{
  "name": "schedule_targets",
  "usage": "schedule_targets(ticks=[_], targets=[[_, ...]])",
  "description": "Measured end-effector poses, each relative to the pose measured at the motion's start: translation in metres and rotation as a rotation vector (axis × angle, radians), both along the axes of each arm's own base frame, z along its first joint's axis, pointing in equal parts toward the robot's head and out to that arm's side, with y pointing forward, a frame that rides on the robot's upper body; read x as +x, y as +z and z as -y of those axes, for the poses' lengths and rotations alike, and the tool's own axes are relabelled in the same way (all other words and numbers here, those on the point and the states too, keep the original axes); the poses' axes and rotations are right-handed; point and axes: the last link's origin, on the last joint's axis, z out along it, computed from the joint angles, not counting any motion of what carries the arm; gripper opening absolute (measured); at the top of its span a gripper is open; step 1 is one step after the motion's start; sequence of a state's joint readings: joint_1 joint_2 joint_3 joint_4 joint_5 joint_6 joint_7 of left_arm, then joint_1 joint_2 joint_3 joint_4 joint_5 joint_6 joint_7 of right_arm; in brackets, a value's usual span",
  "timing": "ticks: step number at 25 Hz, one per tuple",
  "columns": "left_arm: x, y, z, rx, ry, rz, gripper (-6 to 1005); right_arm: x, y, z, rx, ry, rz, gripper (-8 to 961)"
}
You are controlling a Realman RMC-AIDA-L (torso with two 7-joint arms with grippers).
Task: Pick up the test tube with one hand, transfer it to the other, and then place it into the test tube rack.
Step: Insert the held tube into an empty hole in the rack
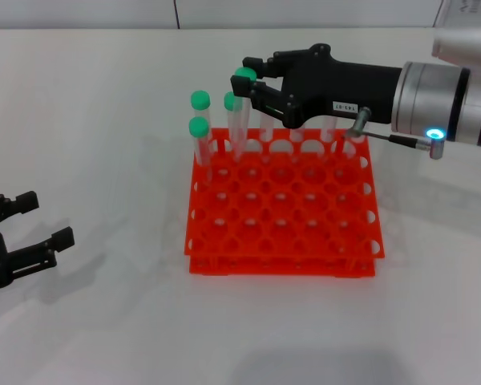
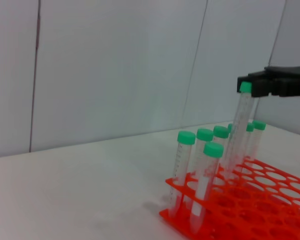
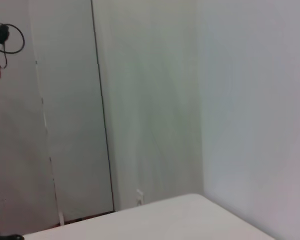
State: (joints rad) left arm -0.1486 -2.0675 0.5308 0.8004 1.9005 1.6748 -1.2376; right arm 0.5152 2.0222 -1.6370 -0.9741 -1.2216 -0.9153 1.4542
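Right gripper (image 1: 246, 80), white-labelled, reaches over far edge of test tube rack (image 1: 284, 241), fingers clamped on green cap of test tube (image 2: 238, 131). Tube hangs upright, lower end at the rack's back-row holes among other capped tubes (image 2: 202, 170). Left gripper (image 1: 34, 224) low at left over table (image 1: 104, 120), fingers spread, holding nothing.
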Motion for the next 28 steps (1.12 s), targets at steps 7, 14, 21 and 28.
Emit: schedule_targets(ticks=[7, 14, 21, 28], targets=[[0.001, -0.001, -0.003, -0.005, 0.0, -0.003, 893, 0.003, -0.004, 0.001, 0.002, -0.01, 0.012, 252], [0.003, -0.002, -0.006, -0.008, -0.006, 0.0, 893, 0.002, -0.012, 0.003, -0.001, -0.013, 0.027, 252], [0.003, -0.007, -0.008, -0.022, 0.0, -0.005, 893, 0.002, -0.013, 0.002, 0.005, -0.015, 0.031, 252], [0.004, -0.008, -0.01, -0.024, -0.002, -0.006, 893, 0.007, -0.017, 0.0, -0.006, -0.032, 0.046, 252]])
